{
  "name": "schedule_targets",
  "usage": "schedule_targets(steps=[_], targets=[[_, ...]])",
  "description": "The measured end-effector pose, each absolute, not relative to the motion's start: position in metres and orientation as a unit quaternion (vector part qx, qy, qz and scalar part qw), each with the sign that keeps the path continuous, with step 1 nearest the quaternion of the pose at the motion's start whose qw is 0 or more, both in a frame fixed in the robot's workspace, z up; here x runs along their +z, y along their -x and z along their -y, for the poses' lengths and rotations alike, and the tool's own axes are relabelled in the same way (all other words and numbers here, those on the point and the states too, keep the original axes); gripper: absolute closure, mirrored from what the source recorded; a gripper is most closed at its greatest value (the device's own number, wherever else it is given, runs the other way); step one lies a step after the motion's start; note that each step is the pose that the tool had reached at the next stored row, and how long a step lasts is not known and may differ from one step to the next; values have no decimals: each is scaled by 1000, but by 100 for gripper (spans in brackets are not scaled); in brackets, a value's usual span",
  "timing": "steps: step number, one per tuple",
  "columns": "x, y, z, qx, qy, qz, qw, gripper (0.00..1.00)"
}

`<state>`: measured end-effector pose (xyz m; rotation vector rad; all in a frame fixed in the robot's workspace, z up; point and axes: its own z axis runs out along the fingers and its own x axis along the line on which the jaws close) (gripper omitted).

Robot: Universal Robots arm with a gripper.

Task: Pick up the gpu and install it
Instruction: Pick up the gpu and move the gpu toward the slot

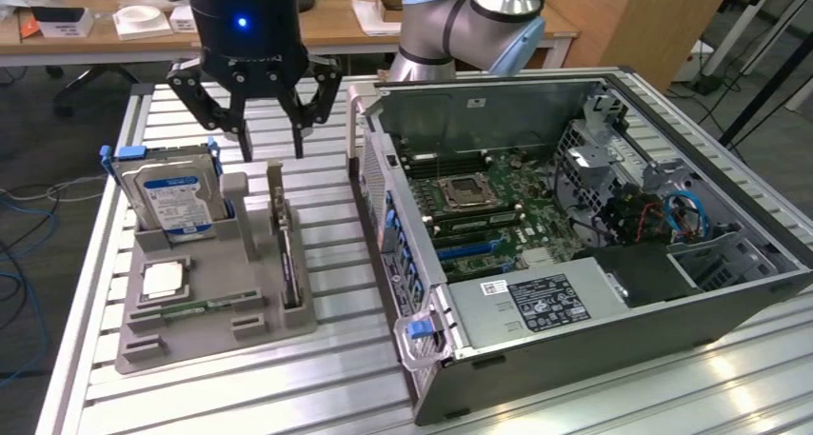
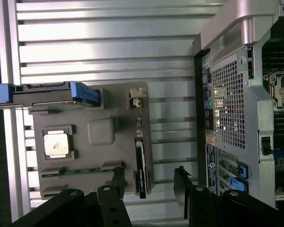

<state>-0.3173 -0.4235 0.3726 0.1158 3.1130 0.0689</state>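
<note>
Gray tray [image 1: 242,297] at exterior view's left: hard drive [image 1: 171,192] upright, gpu [image 1: 289,254] on edge in its slot. Tool [image 1: 270,149] hangs above the tray, spread wide, holding nothing. Open PC case [image 1: 534,397] sits on the worktop [image 1: 318,383], right.

My bench here is a slatted aluminium table [image 1: 254,397], with light glaring off the slats toward the exterior view's right. Behind it there's a wooden desk [image 1: 337,26] with some white boxes [image 1: 140,21] and a wooden cabinet [image 1: 635,16]. The dark floor [image 1: 26,302] has loose cables [image 1: 29,195] on it.
</note>
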Motion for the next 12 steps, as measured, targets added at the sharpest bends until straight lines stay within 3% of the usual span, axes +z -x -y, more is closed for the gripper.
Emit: schedule_targets(steps=[12], targets=[[355, 317, 424, 22, -37, -999, 15, 45]])
